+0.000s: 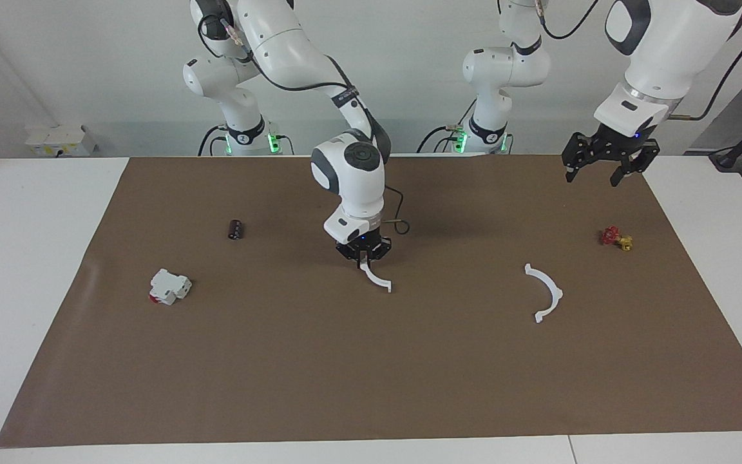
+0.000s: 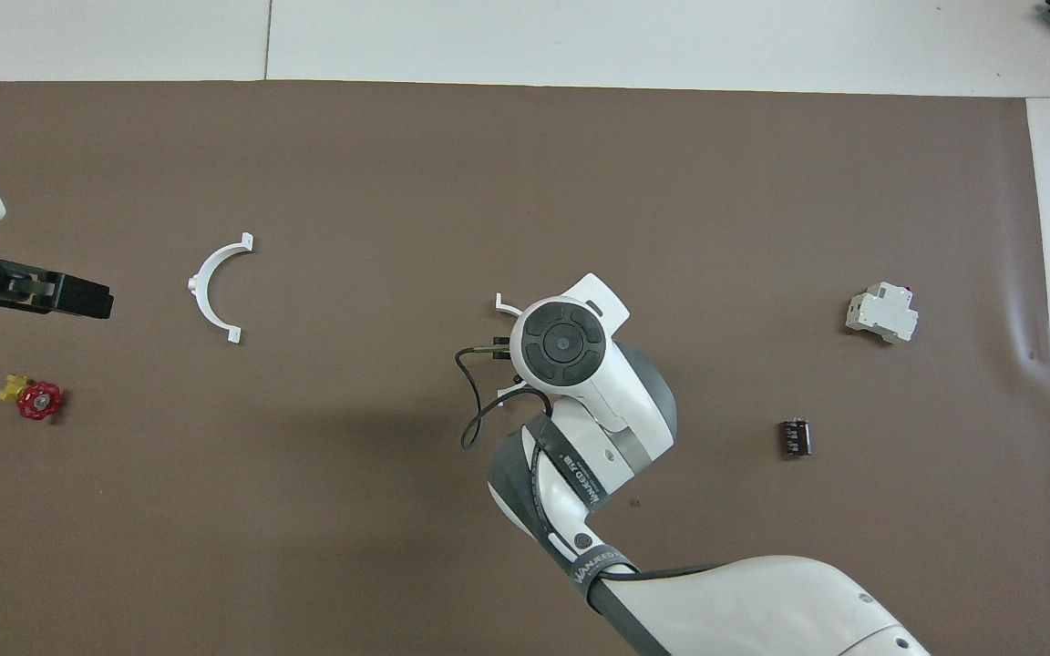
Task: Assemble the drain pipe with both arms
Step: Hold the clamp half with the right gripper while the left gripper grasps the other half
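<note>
The drain pipe lies in two white half-rings. My right gripper is shut on the middle of one half-ring over the middle of the brown mat. This half is held about level, close to the mat. From overhead both its end tabs show beside the right wrist, which hides the gripper. The other half-ring lies flat toward the left arm's end. My left gripper hangs open and empty in the air, over the mat between that half-ring and the mat's edge at the left arm's end.
A small red and yellow valve lies near the mat's edge at the left arm's end. Toward the right arm's end sit a blocky white part with red and a small dark cylinder.
</note>
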Action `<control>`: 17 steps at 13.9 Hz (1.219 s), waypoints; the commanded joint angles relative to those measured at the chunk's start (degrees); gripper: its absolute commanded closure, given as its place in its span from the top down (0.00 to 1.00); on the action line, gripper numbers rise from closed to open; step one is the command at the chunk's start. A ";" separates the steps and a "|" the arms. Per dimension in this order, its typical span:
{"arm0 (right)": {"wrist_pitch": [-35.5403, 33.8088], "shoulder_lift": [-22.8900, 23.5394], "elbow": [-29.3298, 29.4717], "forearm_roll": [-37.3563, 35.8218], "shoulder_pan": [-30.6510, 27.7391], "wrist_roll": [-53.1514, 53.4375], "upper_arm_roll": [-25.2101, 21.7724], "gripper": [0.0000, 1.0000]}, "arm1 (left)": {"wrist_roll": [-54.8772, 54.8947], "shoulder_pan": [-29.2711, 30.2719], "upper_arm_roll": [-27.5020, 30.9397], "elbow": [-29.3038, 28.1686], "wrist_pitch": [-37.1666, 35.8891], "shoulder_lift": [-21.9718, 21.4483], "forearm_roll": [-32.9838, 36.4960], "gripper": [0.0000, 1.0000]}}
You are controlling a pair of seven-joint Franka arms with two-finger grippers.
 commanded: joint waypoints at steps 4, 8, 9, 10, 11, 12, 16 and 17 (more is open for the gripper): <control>1.60 -0.31 -1.01 -1.48 -0.14 -0.08 0.03 0.00 | -0.38 0.61 -0.27 -7.57 11.39 1.54 0.27 0.91; 1.51 -0.39 -1.36 -1.39 -0.14 0.19 0.03 0.00 | -0.38 2.19 -0.27 -11.51 18.76 5.07 0.18 0.90; 1.51 -0.39 -1.37 -1.39 -0.14 0.19 0.03 0.00 | -0.47 2.20 -0.27 -12.75 21.83 6.55 0.10 0.90; 1.68 -0.39 -1.37 -1.39 -0.14 0.19 0.03 0.05 | -0.47 2.20 -0.27 -13.98 25.26 7.78 0.10 0.90; 1.68 -0.39 -1.45 -1.39 -0.22 0.19 0.03 0.14 | -0.38 2.28 -0.27 -15.12 27.99 8.67 0.10 0.90; 1.68 -0.39 -1.45 -1.39 -0.14 0.19 0.03 0.18 | -0.29 2.46 -0.27 -15.31 29.67 10.15 0.10 0.90; 1.68 -0.48 -1.54 -1.39 -0.22 0.19 0.03 0.24 | -0.12 2.81 -0.27 -14.96 35.04 15.78 0.10 0.90; 1.77 -0.48 -1.80 -1.39 -0.14 0.19 0.03 0.25 | -0.12 2.81 -0.27 -14.70 35.83 17.19 0.10 0.90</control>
